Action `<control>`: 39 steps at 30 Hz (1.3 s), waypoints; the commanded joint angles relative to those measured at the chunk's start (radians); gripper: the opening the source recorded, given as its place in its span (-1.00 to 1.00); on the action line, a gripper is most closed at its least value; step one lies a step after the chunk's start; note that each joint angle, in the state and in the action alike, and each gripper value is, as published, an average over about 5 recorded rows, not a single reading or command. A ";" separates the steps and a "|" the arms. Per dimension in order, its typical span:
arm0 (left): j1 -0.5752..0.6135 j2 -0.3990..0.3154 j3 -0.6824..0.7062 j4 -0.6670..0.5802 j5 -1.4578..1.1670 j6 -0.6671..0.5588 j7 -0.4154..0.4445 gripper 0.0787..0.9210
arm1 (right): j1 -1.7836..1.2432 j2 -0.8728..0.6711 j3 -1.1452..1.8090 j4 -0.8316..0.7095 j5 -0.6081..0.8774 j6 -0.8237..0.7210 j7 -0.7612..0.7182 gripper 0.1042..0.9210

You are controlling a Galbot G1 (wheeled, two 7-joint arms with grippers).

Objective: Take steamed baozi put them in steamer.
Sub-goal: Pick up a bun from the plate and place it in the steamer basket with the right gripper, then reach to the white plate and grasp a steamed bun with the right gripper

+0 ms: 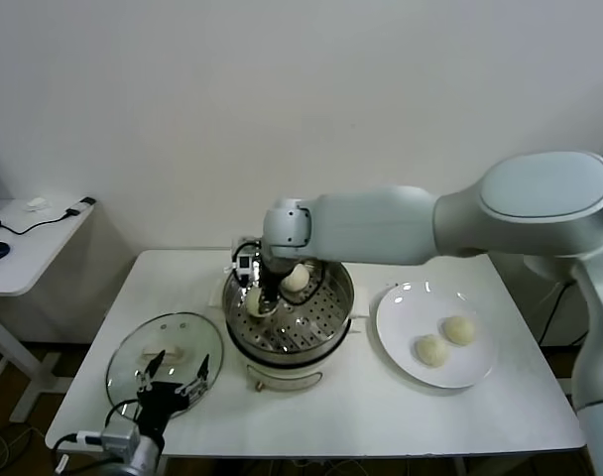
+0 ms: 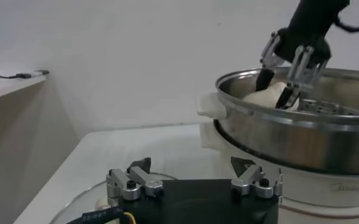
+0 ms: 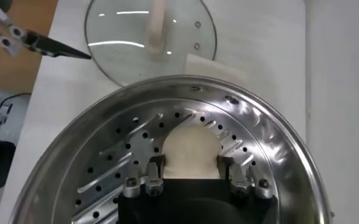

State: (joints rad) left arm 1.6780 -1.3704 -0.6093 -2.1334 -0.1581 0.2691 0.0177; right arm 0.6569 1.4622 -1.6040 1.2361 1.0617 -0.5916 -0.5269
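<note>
The round shiny steel steamer (image 1: 321,332) with perforated floor sits on its cream-white base. 2 smooth cream-white dough baozi lie inside (image 1: 298,279) (image 1: 253,300); 2 more rest close together to its right (image 1: 432,349) (image 1: 459,330).

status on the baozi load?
One baozi already sits in the steamer. The right gripper is down in the basket, fingers around a second bun. Two buns remain on the plate. The left gripper idles over the glass lid.
</note>
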 commanded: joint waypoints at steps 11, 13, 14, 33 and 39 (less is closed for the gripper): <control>0.007 -0.009 0.002 -0.016 0.002 0.000 0.001 0.77 | 0.313 -0.264 -0.121 0.113 0.033 0.256 -0.324 0.76; 0.007 -0.010 0.001 -0.019 0.002 0.002 0.001 0.77 | 0.387 -0.357 -0.171 0.139 -0.010 0.300 -0.387 0.76; 0.007 -0.010 0.000 -0.021 0.002 0.003 0.002 0.77 | 0.419 -0.408 -0.199 0.154 -0.035 0.318 -0.414 0.76; 0.004 -0.042 -0.007 -0.009 0.014 0.017 0.005 0.77 | 0.055 -0.827 -0.265 0.211 -0.543 0.320 -0.361 0.76; 0.012 -0.045 -0.007 -0.003 0.021 0.014 0.005 0.77 | -0.151 -0.795 -0.105 0.146 -0.574 0.266 -0.297 0.76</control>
State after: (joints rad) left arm 1.6853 -1.4113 -0.6162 -2.1406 -0.1416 0.2829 0.0223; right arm 0.7817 0.7445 -1.8481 1.4280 0.6186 -0.2946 -0.8683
